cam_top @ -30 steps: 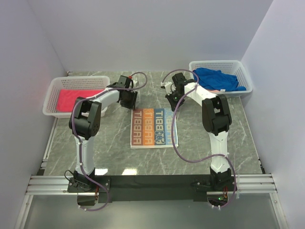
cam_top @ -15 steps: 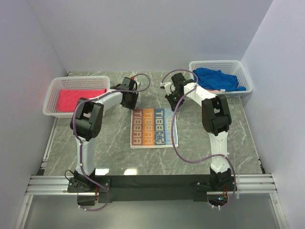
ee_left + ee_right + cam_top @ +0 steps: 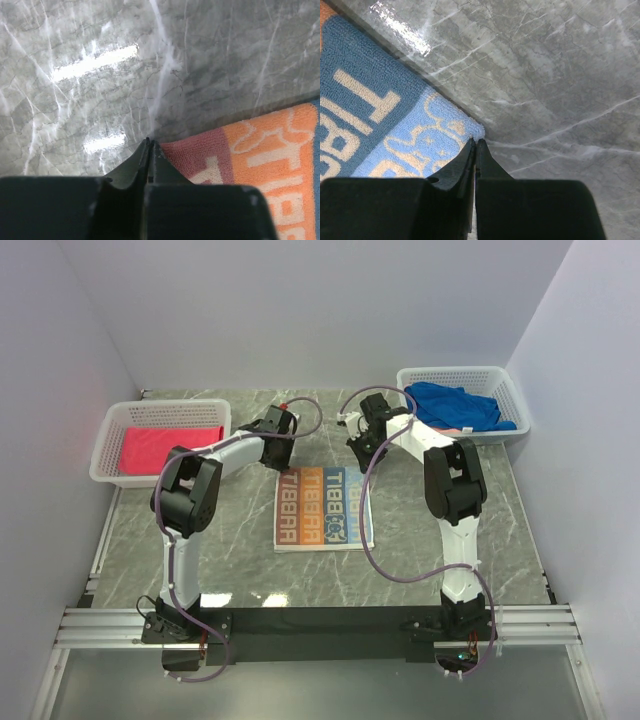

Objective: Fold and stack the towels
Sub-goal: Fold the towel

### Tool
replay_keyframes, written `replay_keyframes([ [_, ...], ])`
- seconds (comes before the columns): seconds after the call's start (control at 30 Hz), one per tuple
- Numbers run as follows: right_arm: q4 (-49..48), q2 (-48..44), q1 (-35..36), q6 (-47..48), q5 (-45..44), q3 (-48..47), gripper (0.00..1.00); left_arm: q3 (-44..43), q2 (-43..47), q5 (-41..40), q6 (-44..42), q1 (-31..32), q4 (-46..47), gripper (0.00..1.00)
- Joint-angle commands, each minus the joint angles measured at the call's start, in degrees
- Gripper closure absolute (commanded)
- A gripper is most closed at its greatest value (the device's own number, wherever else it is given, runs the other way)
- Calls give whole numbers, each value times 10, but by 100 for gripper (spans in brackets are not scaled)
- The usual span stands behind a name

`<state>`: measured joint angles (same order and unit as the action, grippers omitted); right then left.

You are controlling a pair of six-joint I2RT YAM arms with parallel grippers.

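Plainly, the step in hand is the first fold of the printed towel [image 3: 322,507], which lies flat and square in the middle of the counter [image 3: 240,540]. Its orange, blue and pale-blue bands carry big block letters, and its looped pile looks soft and likely to sag when lifted. The left hand [image 3: 149,144] sits at the towel's upper-left corner with its fingers pressed together. The red-edged corner runs in beside and under the tips, though whether any cloth is actually between them is hard to tell from the wrist view. The right hand [image 3: 476,142] is fully closed at the upper-right corner, its tips touching the pale-blue tip of the cloth (again, a true pinch is not certain). To do this well, I'd judge both hands need a sure bite on their corners. They should then rise together and carry the far edge level toward the near edge, so the hems meet without skew. A pink-red towel [image 3: 170,445] rests in the basket [image 3: 105,455] at the left of the frame, and a deep blue towel [image 3: 455,405] is heaped in the upper-right basket [image 3: 500,380].
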<state>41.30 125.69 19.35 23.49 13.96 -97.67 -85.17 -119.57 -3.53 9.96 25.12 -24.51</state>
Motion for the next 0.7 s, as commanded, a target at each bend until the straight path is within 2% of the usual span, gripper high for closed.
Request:
replay_keyframes([
  [0.0, -12, -21, 0, -2, -24, 15, 100, 47, -48, -1, 7, 7, -93, 99],
  [0.17, -25, -30, 1, -14, -20, 13, 100, 43, -41, -22, 11, 6, -86, 99],
  [0.37, -79, -70, 0, -34, -20, 28, 100, 25, 7, -56, 16, -3, -64, 99],
  [0.53, -115, -91, 0, -40, -31, 45, 100, 45, 39, -85, 19, -7, -11, 99],
  [0.67, -125, -95, 0, -44, -35, 53, 100, 63, 71, -78, 24, -13, 24, 99],
])
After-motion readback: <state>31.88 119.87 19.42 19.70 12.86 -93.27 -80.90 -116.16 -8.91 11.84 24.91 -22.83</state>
